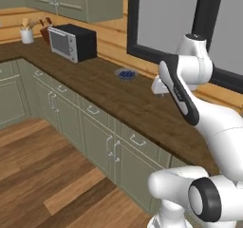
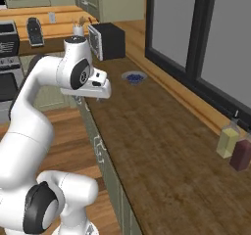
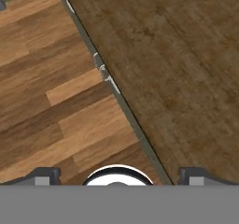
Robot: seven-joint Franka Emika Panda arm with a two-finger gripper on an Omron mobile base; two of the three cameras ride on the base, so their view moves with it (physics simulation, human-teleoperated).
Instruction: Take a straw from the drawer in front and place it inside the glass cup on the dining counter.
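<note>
The tool, its jaws standing apart and empty, is hovering over the counter edge, still needing to open the drawer in front.

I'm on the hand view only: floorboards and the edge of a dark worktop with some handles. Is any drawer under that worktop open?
Observer: No. In the left base view every drawer front along it, like this one, sits flush and shut.
Operator: Is anything standing on the worktop near the arm?
Observer: Yes, a glass bowl of blue berries sits beyond the hand, toward the window side.
Operator: Can you see the straw or the glass cup?
Observer: Neither shows in any view. The other things on the worktop are a microwave at the far end and two bottles on the right.
</note>
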